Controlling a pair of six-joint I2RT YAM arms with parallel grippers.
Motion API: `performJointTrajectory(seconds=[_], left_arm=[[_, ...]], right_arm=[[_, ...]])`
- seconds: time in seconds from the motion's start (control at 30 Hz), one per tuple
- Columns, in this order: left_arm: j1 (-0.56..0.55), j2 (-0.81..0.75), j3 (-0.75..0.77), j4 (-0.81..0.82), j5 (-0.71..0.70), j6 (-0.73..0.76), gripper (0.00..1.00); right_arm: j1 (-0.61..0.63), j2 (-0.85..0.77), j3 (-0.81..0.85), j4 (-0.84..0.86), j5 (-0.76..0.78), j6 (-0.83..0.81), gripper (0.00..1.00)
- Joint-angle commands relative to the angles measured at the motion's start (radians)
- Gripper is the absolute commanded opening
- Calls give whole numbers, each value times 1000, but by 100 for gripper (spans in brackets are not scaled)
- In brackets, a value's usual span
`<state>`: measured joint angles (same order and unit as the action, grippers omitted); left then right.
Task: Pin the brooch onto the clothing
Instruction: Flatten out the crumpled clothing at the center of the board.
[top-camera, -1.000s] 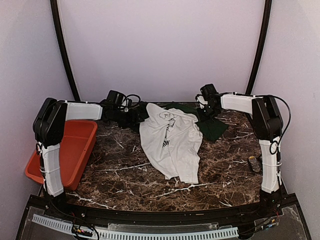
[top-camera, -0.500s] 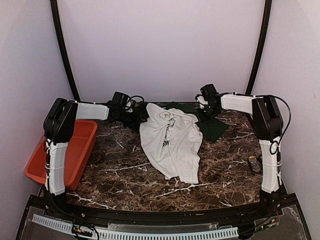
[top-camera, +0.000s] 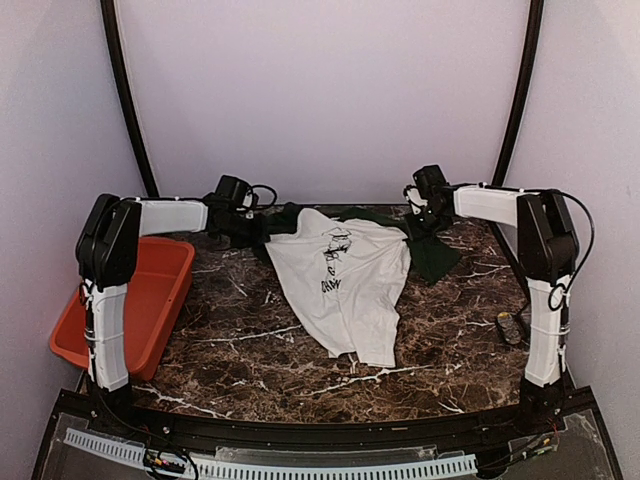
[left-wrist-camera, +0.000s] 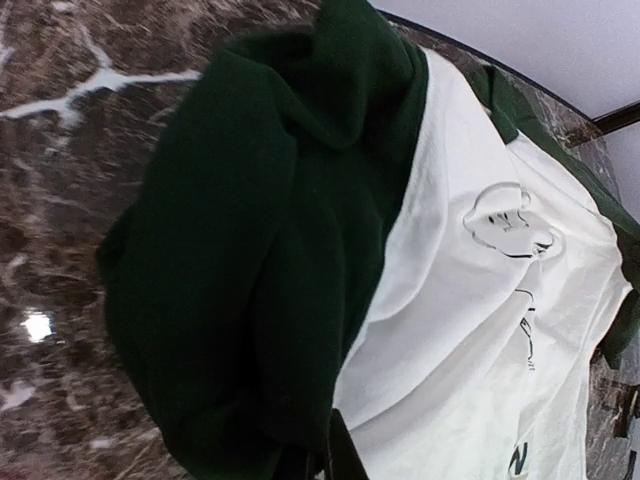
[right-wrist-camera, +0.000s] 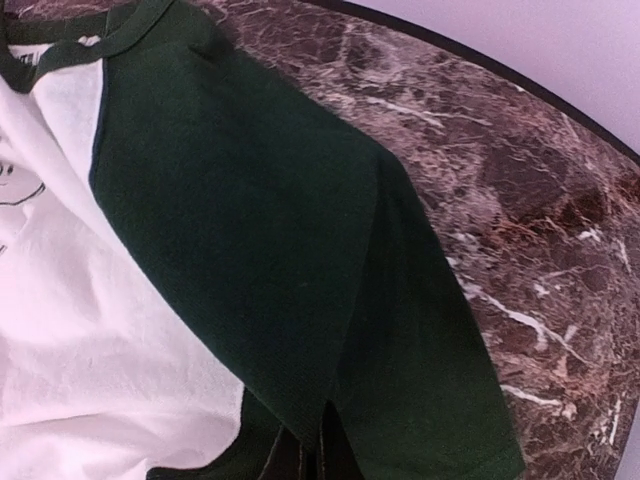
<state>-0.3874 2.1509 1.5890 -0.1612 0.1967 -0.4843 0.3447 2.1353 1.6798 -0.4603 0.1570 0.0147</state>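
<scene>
Dark brown marble, veined with white, covers the table, and plain pale walls close it in behind and at both sides. At the far left an orange bin sits at the table's edge, just beside the upright of the left arm. That arm reaches toward the back of the table, where the left gripper hangs low over the marble with its jaws closed on the T-shirt. It holds the garment by the left sleeve. From the wrist camera, that dark green sleeve is bunched in heavy folds and drawn in to the pinched jaws, with bare marble showing beside it.

The T-shirt lies in the middle of the table, its neck toward the far wall and its hem toward the arms' bases. The white body is wrinkled and narrows toward the near end. A black cartoon print faces up on the chest; the lettering below it is too small for me to read.

Further right, the right gripper is also clamped shut on the T-shirt, gripping the right sleeve. This sleeve spreads fairly flat away from the white body, and the green collar shows at the wrist view's top left corner.

At the far right a small object rests on the marble close to the right arm's upright. It is too small for me to say what it is.
</scene>
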Motion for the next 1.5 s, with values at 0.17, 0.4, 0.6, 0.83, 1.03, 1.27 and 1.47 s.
performJointTrajectory(seconds=[0.17,0.4,0.6,0.83,1.03,1.27,1.47], left_arm=[[54,-307,-40,-64,-242,159,1],[55,-383,-90,-42,-212,194,1],[54,-354,-16,-62,-229,266,1],[55,-236,-37,-78,-277,245,10],[55,-95,-38,-35,-323,235,17],[55,-113,-35,-29,-339,169,60],[33,-365,-190,5,-346,100,91]], right_arm=[[-27,-130,-75,56,73,-7,0],[-13,-322,-257,244,39,-84,0],[-10,-387,-245,355,88,-183,0],[-9,-167,-124,262,101,-213,0],[8,-37,-53,259,201,-209,9],[49,-35,63,114,282,-204,71],[104,-282,-17,-29,171,-97,99]])
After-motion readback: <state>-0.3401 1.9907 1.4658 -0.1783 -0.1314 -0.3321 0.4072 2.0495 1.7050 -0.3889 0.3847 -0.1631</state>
